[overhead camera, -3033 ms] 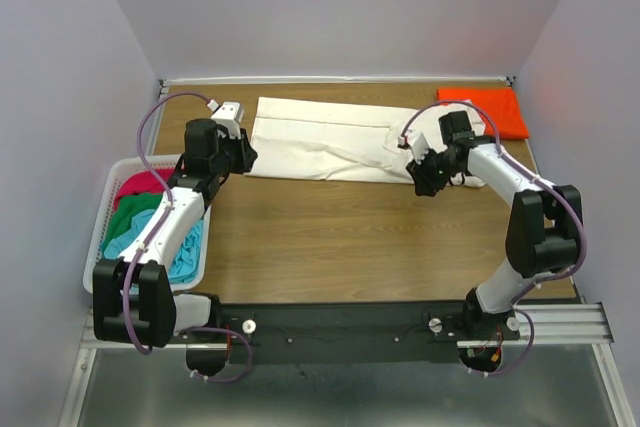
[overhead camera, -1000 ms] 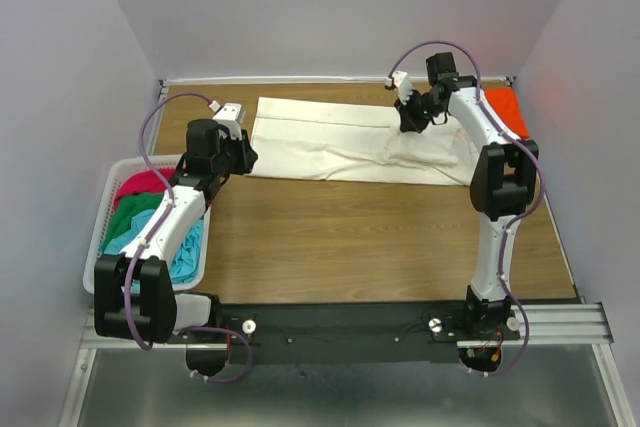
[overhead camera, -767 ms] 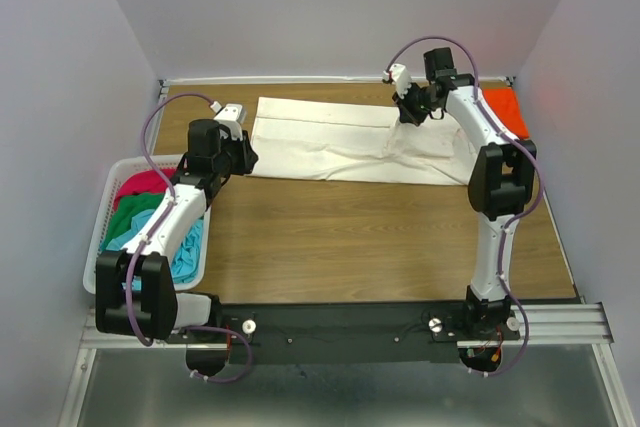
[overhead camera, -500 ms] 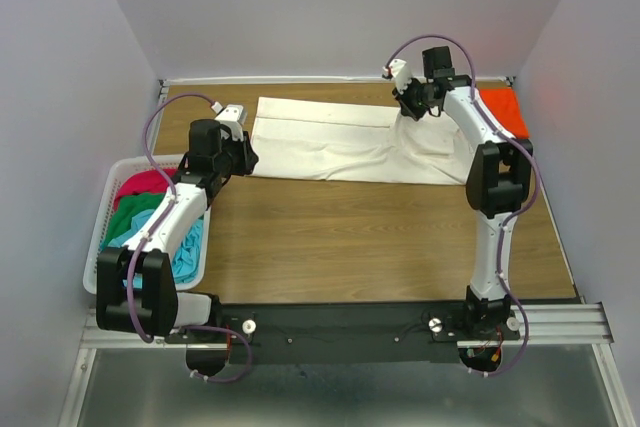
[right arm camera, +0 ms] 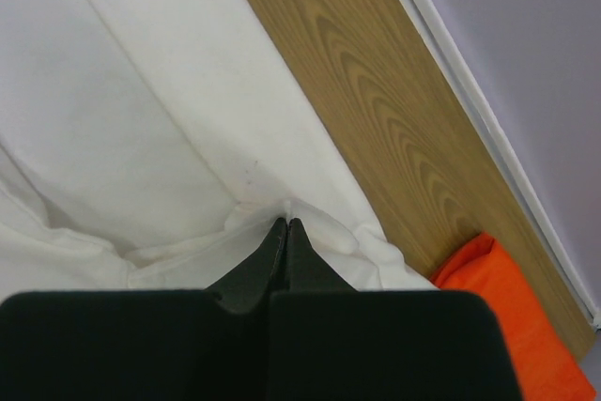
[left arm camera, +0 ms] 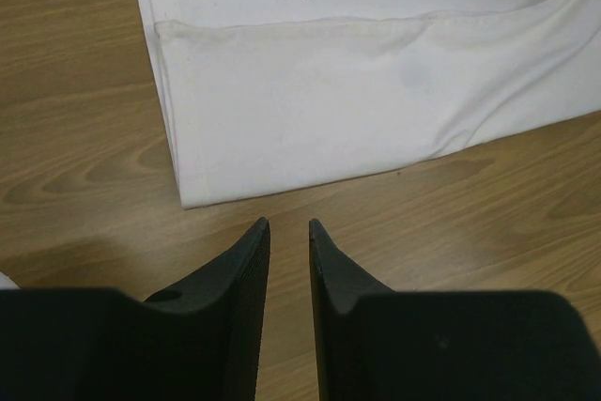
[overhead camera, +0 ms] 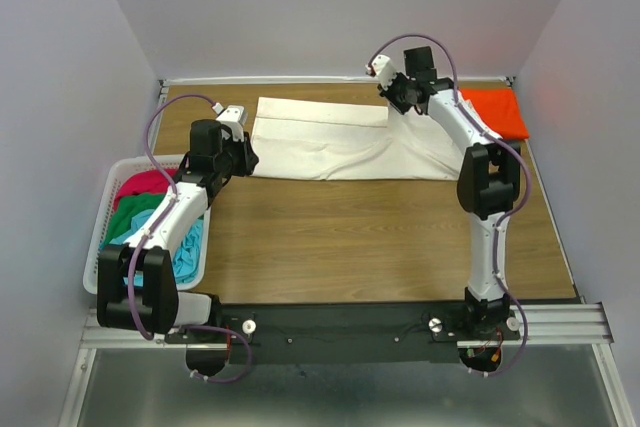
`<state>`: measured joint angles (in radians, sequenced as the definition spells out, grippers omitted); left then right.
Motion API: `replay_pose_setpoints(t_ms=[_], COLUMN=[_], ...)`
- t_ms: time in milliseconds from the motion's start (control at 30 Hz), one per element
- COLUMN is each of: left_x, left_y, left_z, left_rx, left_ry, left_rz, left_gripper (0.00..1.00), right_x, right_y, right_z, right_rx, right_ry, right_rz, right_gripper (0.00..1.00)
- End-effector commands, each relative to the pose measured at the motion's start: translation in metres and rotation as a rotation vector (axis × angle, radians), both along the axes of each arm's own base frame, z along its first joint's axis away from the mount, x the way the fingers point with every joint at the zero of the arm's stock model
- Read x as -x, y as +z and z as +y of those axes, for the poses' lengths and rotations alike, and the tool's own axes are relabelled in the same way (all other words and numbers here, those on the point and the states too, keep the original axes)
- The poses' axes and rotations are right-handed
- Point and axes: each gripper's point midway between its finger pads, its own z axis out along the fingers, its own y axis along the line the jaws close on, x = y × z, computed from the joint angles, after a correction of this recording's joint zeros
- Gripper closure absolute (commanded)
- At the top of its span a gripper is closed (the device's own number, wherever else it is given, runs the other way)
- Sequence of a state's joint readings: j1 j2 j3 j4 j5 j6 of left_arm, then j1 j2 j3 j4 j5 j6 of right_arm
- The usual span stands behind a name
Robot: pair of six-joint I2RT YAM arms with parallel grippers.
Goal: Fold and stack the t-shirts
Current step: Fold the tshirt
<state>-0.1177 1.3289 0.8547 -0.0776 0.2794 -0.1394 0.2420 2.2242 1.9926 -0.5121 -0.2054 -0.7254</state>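
A large cream-white t-shirt lies folded lengthwise into a long band across the far half of the table. My right gripper hangs above its far edge, shut on a pinch of the cream cloth, and the shirt's right part rises in a slack tent toward it. My left gripper hovers at the shirt's near left corner, jaws a little apart with only bare wood between them. A folded bright orange t-shirt lies at the far right corner, seen also in the right wrist view.
A white lattice basket stands at the left table edge, holding crimson, green and light blue t-shirts. The back wall rail runs just behind the cream shirt.
My right gripper has moved from the near right up, back and leftward, shut on a pinch of cream cloth and dragged the shirt's right end along. The left arm has stayed still.
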Motion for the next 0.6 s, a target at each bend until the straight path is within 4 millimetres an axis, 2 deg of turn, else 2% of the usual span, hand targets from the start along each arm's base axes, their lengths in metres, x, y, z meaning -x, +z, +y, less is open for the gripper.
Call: replay_pose_setpoints(t_ms=[0,133,267,333,367,433,467,500,567], left_x=[-0.007,-0.007,-0.007,-0.008,-0.008,-0.007,-0.007,-0.007,-0.007], left_y=[0.005,0.004,0.003,0.003,0.003,0.003,0.002,0.002,0.003], left_z=[0.005,0.005,0.004,0.004,0.004,0.004,0.004,0.005,0.005], left_rx=[-0.021,-0.021,-0.02,-0.02,-0.021,-0.021,-0.022,-0.024,-0.024], left_ry=[0.012,0.012,0.008,0.008,0.009,0.009,0.01,0.013,0.014], left_rz=[-0.014,-0.011,-0.01,-0.006,-0.007,-0.007,-0.005,-0.005,-0.007], left_gripper=[0.69,0.69,0.69,0.69,0.69,0.69,0.69,0.69,0.69], right_x=[-0.014,-0.019,-0.024,-0.034,-0.037,-0.046,-0.046,-0.044,-0.032], right_y=[-0.016,-0.036,-0.048,-0.039,-0.032,-0.013,-0.006,0.013,0.017], right_z=[0.002,0.0,-0.009,-0.019,-0.022,-0.03,-0.031,-0.028,-0.023], right_rx=[0.042,0.075,0.084,0.096,0.068,0.033,0.016,-0.021,-0.079], right_ry=[-0.047,-0.081,-0.151,-0.234,-0.294,-0.392,-0.408,-0.4,-0.366], right_rz=[-0.029,-0.017,-0.012,-0.06,-0.08,-0.142,-0.154,-0.174,-0.14], right_gripper=[0.99,0.99,0.84,0.78,0.63,0.45,0.31,0.25,0.22])
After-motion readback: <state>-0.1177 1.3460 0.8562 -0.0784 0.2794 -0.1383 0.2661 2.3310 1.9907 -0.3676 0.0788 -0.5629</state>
